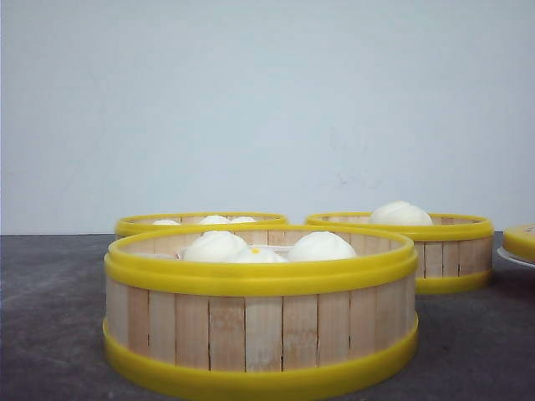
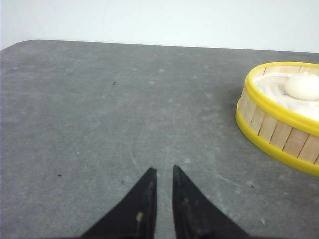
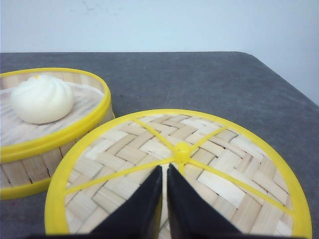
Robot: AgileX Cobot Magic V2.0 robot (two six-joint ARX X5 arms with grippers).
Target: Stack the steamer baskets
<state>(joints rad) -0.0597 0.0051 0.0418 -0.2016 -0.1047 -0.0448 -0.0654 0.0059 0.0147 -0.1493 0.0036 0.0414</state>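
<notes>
Yellow rims and pale bamboo slats on all three steamer baskets, each standing alone on the grey desk (image 1: 50,334), none stacked yet. Nearest basket (image 1: 260,322) in the middle of the front view, with three white buns (image 1: 321,246) inside; rear left basket (image 1: 201,222) just behind it, also with buns; rear right basket (image 1: 435,251) a little apart to the right, with one bun. Flat woven lid (image 3: 199,169) at the far right edge of the front view, beside the rear right basket. Left end effector (image 2: 164,174) low above bare desk, its black fingers nearly together with only a thin gap, holding nothing; one basket (image 2: 279,129) ahead of it and off toward the right side, well apart. Right end effector (image 3: 165,172) just above the lid, tips close to the yellow centre knob, fingers almost closed, also with nothing held; basket with one bun (image 3: 50,134) just beside the lid, toward the left arm's side. Baskets round, so no long axis to match. Probably the right arm nearer to the rear right basket and the left arm nearer to the rear left one, but hard to tell from these views which arm is closer to the front basket
</notes>
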